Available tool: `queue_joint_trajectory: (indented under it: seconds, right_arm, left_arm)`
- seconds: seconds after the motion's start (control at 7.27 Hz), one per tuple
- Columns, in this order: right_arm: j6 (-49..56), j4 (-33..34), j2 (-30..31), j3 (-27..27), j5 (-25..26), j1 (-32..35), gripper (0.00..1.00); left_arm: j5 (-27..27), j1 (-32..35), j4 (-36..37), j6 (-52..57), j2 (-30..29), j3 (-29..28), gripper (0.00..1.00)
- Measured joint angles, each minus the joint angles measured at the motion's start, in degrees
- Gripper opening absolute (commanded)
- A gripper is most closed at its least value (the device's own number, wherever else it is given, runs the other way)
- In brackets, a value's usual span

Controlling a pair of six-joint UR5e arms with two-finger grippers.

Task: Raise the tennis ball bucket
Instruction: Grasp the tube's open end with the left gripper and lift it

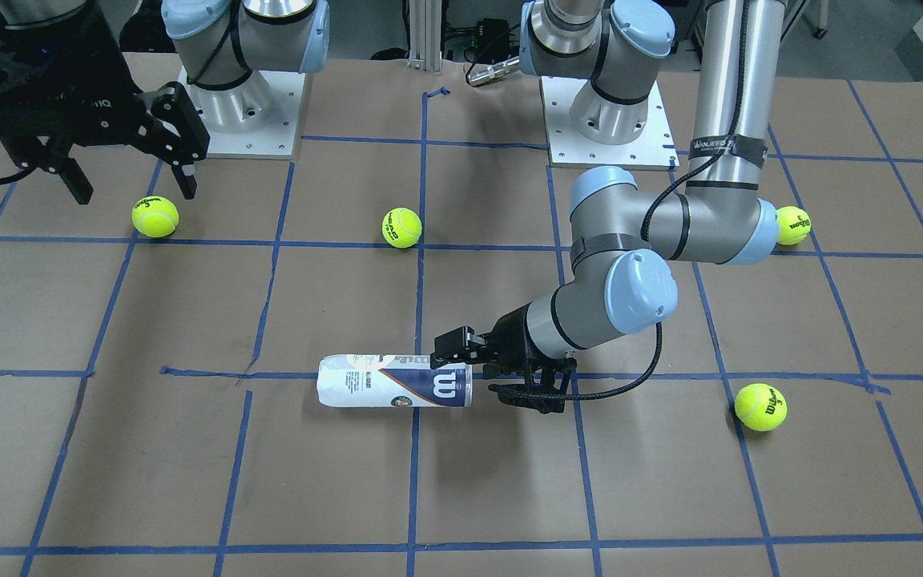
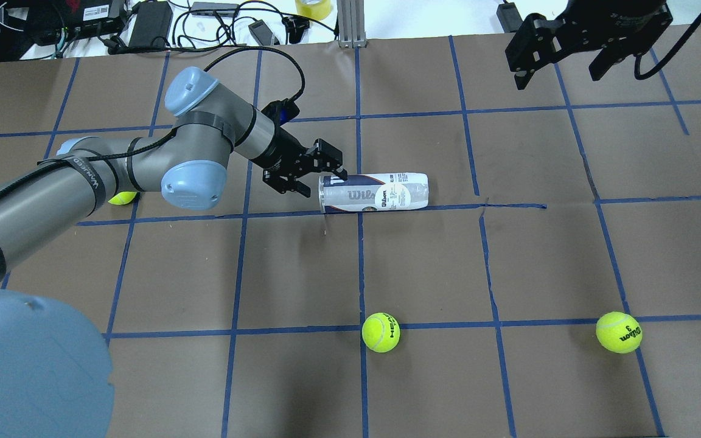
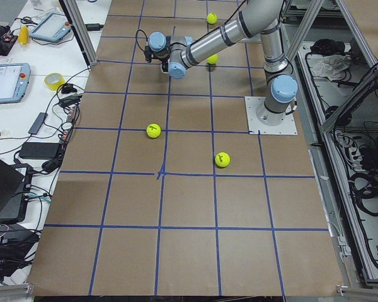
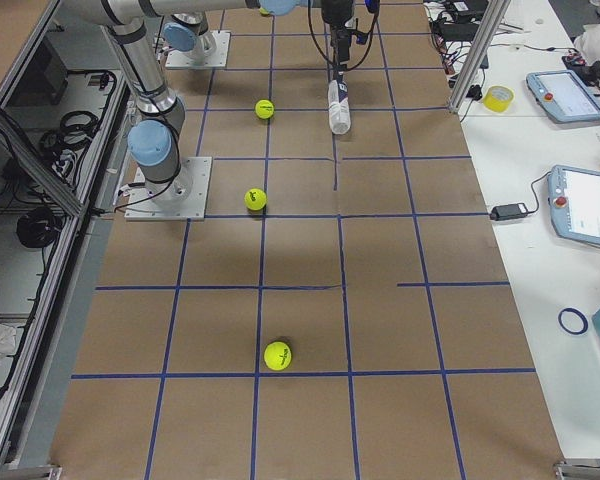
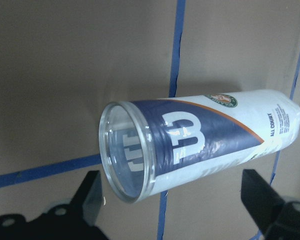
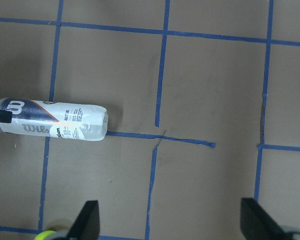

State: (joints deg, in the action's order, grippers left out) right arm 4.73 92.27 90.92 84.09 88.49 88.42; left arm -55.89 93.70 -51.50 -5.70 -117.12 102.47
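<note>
The tennis ball bucket (image 1: 393, 389) is a clear tube with a white and navy Wilson label. It lies on its side on the brown table and appears empty. It also shows in the overhead view (image 2: 381, 192), the left wrist view (image 5: 200, 140) and the right wrist view (image 6: 55, 125). My left gripper (image 2: 325, 182) is low at the tube's open end, jaws open, one finger on each side of the rim (image 5: 125, 150). It also shows in the front view (image 1: 469, 370). My right gripper (image 1: 135, 191) is open and empty, raised well away from the tube (image 2: 557, 79).
Several yellow-green tennis balls lie loose on the table: one in the middle (image 2: 381, 332), one to the right (image 2: 619, 332), one under my left arm (image 2: 122, 198) and one beyond the tube's open end (image 1: 760, 406). Blue tape lines grid the table.
</note>
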Motion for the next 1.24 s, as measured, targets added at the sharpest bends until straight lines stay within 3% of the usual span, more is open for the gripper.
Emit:
queue_joint_trajectory:
  seconds: [0.14, 0.28, 0.41, 0.55, 0.96, 1.24]
  right_arm:
    - [-1.98, -0.33, 0.36, 0.01, -0.08, 0.32, 1.00]
    - [-3.49, -0.50, 0.62, 0.02, -0.07, 0.54, 1.00]
    - [-5.03, -0.63, 1.06, 0.17, 0.13, 0.71, 1.00]
    - [-5.74, -0.68, 1.58, 0.56, 0.27, 0.81, 1.00]
    - [-6.14, -0.38, 1.82, 1.13, -0.07, 0.87, 1.00]
    - [-6.14, -0.18, 1.75, 1.11, -0.09, 0.87, 1.00]
  left_arm:
    - [0.24, 0.16, 1.31, -0.03, -0.90, -0.03, 0.74]
    - [0.58, 0.24, 2.55, -0.33, -1.60, -0.07, 0.65]
    - [1.77, 0.29, 3.19, -1.04, -2.11, -0.07, 0.16]
    - [3.31, 0.32, 3.38, -1.68, -2.48, -0.13, 0.00]
    - [4.53, 0.29, 4.55, -12.93, -1.96, -2.97, 0.00]
    - [2.56, -0.05, 1.87, -18.03, -0.96, -11.16, 0.00]
